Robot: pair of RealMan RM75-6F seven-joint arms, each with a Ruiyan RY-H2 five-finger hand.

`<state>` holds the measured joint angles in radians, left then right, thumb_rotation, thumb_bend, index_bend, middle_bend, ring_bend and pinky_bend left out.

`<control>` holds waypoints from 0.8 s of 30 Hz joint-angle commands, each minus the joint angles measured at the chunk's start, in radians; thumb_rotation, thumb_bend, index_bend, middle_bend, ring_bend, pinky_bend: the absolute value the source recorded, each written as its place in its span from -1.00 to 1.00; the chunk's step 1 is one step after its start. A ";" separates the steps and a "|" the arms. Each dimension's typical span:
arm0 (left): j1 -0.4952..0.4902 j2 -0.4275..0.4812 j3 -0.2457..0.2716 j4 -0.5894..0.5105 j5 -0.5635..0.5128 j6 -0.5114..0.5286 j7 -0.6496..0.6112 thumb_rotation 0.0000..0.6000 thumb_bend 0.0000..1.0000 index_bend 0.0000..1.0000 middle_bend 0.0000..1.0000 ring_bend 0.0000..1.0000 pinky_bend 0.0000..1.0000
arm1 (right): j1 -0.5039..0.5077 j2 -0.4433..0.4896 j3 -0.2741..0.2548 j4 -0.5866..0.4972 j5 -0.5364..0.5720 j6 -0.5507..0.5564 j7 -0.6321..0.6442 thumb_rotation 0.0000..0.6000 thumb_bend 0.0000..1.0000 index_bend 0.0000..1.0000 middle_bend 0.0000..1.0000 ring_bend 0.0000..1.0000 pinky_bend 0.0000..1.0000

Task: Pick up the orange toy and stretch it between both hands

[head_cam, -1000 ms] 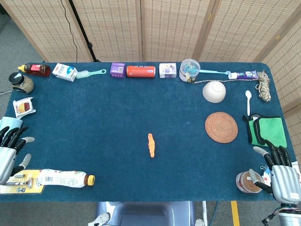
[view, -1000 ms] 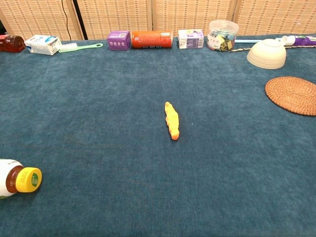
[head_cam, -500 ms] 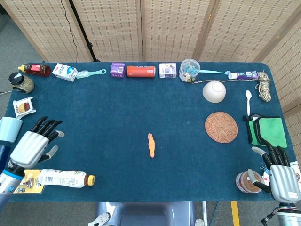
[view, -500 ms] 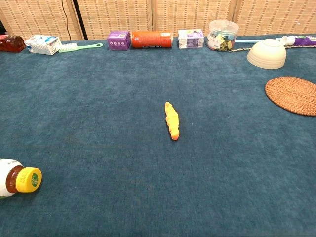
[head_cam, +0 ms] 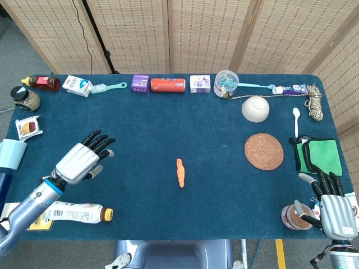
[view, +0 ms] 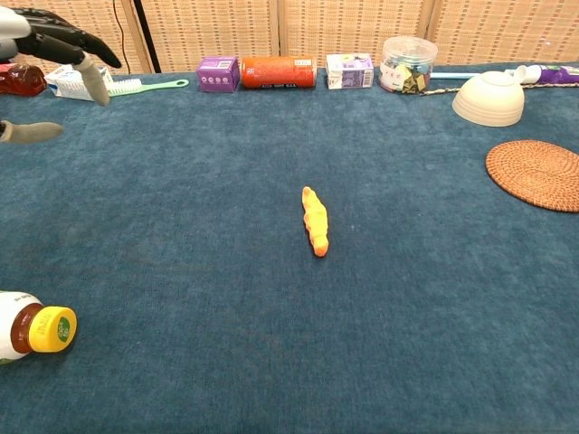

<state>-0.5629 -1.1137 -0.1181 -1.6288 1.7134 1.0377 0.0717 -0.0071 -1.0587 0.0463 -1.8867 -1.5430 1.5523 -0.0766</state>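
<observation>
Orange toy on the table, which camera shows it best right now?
The chest view. There the orange toy lies near the frame's center, close enough that its bumpy, elongated shape is plain. In the head view the same toy is only a small orange sliver on the blue table, with neither hand touching it.

Left hand [head_cam: 83, 158] raised, fingers spread; right hand [head_cam: 335, 207] also raised, empty.

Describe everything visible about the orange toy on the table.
The small, elongated orange toy has a bumpy, knobbly outline and looks soft and rubbery, yellower in the chest view. It lies flat near the middle of the blue cloth-covered table, lengthwise towards the far edge and slightly slanted. Nothing touches it; both hands are well away.
</observation>
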 commanded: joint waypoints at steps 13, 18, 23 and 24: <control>-0.197 -0.150 -0.032 0.078 -0.034 -0.158 0.044 1.00 -0.30 -0.38 -0.78 -0.88 -0.90 | 0.005 0.011 0.000 -0.031 -0.014 -0.001 -0.025 1.00 -0.20 -0.55 -0.88 -0.77 -1.00; -0.248 -0.210 -0.032 0.123 -0.057 -0.200 0.079 1.00 -0.30 -0.38 -0.80 -0.91 -0.90 | 0.005 0.016 -0.001 -0.038 -0.014 0.000 -0.034 1.00 -0.20 -0.55 -0.88 -0.77 -1.00; -0.282 -0.249 -0.031 0.148 -0.077 -0.227 0.107 1.00 -0.30 -0.41 -0.84 -0.94 -0.90 | 0.003 0.020 0.000 -0.042 -0.012 0.004 -0.035 1.00 -0.20 -0.55 -0.88 -0.77 -1.00; -0.290 -0.257 -0.030 0.153 -0.079 -0.233 0.115 1.00 -0.30 -0.41 -0.85 -0.94 -0.90 | 0.002 0.021 0.000 -0.042 -0.011 0.005 -0.035 1.00 -0.20 -0.55 -0.88 -0.77 -1.00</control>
<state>-0.8451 -1.3627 -0.1494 -1.4823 1.6385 0.8116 0.1794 -0.0048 -1.0374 0.0461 -1.9283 -1.5544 1.5571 -0.1111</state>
